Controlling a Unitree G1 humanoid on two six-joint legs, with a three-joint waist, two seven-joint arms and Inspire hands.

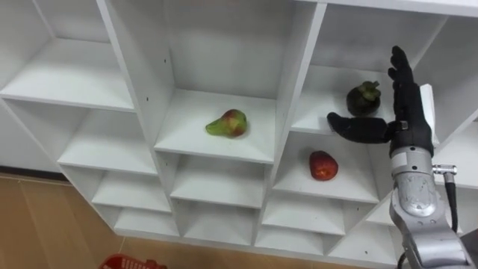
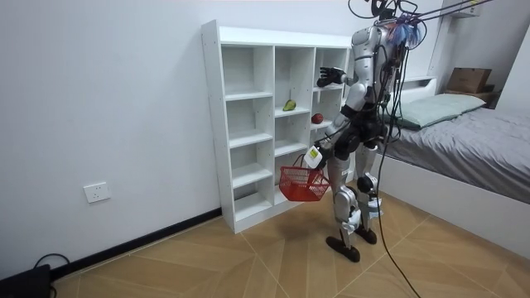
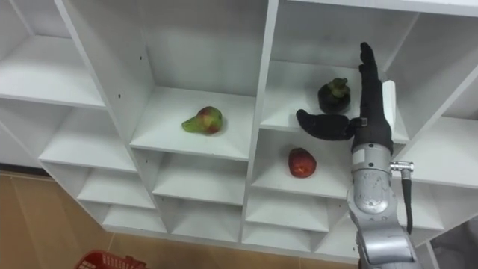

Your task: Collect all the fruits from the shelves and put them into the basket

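Observation:
A white closet (image 1: 134, 82) of open shelves faces me. A green-and-red pear (image 1: 228, 124) lies on the middle shelf. One column to the right, a dark mangosteen (image 1: 364, 98) sits on the upper shelf and a red apple (image 1: 323, 165) on the shelf below it. My right hand (image 1: 407, 119) is raised and open just right of the mangosteen, with its fingers straight up and its thumb stretched out under the fruit, apart from it. A red basket (image 2: 302, 184) hangs low from my left hand (image 2: 314, 158), and its rim (image 1: 131, 263) shows at the bottom.
I stand close in front of the closet on a wooden floor. A bed (image 2: 464, 141) lies behind me at the room view's right, with a cardboard box (image 2: 468, 79) beyond it. The closet's left column and lower shelves hold nothing.

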